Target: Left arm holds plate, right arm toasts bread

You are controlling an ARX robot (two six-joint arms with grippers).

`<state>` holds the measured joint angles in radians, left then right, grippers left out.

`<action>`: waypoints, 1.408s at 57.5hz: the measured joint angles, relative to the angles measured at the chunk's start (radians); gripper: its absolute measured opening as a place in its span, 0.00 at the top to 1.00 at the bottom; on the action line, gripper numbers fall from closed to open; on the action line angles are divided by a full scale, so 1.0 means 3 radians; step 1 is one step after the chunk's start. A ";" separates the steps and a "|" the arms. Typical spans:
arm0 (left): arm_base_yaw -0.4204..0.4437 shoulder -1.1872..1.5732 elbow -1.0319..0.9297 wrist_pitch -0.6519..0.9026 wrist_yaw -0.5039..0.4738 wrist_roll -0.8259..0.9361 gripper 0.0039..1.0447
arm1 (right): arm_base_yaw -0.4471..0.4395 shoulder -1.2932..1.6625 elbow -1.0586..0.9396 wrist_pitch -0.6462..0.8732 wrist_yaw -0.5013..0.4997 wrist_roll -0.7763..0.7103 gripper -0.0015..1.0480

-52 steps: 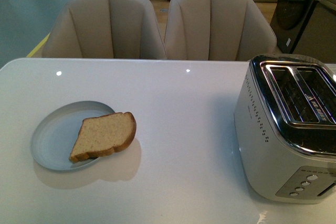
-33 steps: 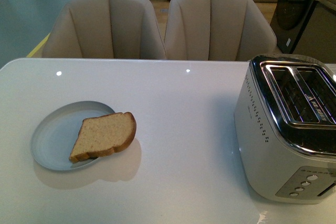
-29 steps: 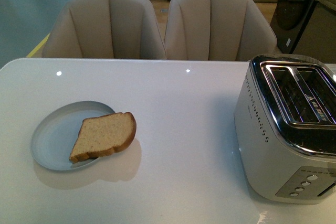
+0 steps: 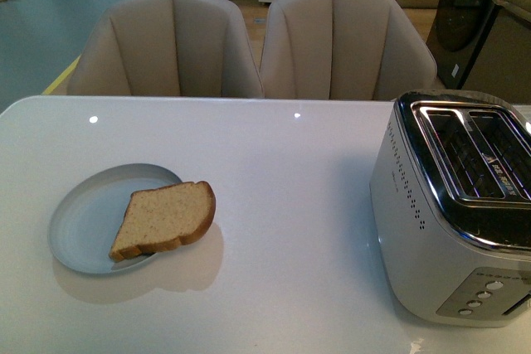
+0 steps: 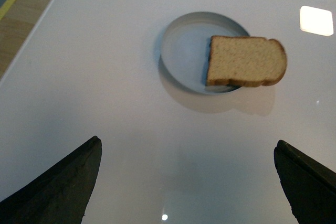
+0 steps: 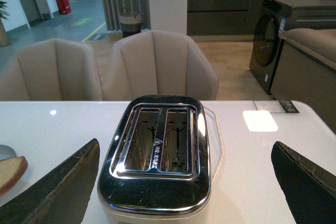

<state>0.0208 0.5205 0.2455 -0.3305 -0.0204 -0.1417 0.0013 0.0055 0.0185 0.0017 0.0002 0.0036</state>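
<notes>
The pale grey-blue plate (image 4: pixel 83 221) sits on the white table at the left. The slice of brown bread (image 4: pixel 166 217) lies on it, its rounded end hanging over the plate's right rim. Both also show in the left wrist view: the plate (image 5: pixel 184 45) and the bread (image 5: pixel 244 60), well ahead of my open, empty left gripper (image 5: pixel 189 150). My right gripper (image 6: pixel 185 153) is open and empty, its dark fingers either side of the silver two-slot toaster (image 6: pixel 157 156). The toaster (image 4: pixel 452 205) stands at the table's right. Neither arm shows in the front view.
Two beige chairs (image 4: pixel 249 39) stand behind the table's far edge. A corner of the bread (image 6: pixel 11 171) shows at the edge of the right wrist view. A washing machine (image 6: pixel 283 35) and cabinets stand beyond the table.
The front view has shifted slightly, so everything sits a few pixels lower in the picture. The plate, bread and toaster have not moved on the table.
</notes>
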 joint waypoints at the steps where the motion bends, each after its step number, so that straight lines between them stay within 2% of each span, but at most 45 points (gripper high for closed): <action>1: 0.0064 0.0164 0.0020 0.0158 0.0031 0.0041 0.06 | 0.0000 0.0000 0.0000 -0.0001 -0.0001 0.0000 0.08; 8: 0.0263 0.1133 0.0183 0.0979 0.0153 0.0224 0.06 | 0.0000 0.0000 0.0000 -0.0001 0.0000 0.0000 0.08; 14: 0.0300 0.2350 0.0549 0.1742 0.0149 0.0327 0.06 | 0.0000 0.0000 0.0000 -0.0001 -0.0001 0.0000 0.08; 21: 0.0285 0.3058 0.0790 0.1984 0.0070 0.0345 0.06 | 0.0000 0.0000 0.0000 -0.0001 -0.0001 0.0000 0.08; 32: 0.0248 0.4074 0.1188 0.2407 0.0192 0.0342 0.06 | 0.0000 0.0000 0.0000 -0.0001 0.0000 0.0000 0.08; 52: 0.0334 0.5364 0.1873 0.2619 0.0127 0.0256 0.06 | 0.0000 0.0000 0.0000 0.0000 0.0000 0.0000 0.08; 73: 0.0198 0.5992 0.2379 0.2415 -0.0042 -0.0149 0.07 | 0.0000 0.0000 0.0000 -0.0001 -0.0001 0.0000 0.08; 77: 0.0172 0.6068 0.2425 0.2394 -0.0092 -0.0168 0.14 | 0.0000 0.0000 0.0000 -0.0001 -0.0001 0.0000 0.08; 81: 0.0146 0.6149 0.2480 0.2364 -0.0135 -0.0209 0.26 | 0.0000 0.0000 0.0000 -0.0001 -0.0001 0.0000 0.08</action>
<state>0.0647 2.3653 0.9894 0.3786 -0.0608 -0.2043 0.0013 0.0055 0.0185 0.0013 -0.0002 0.0036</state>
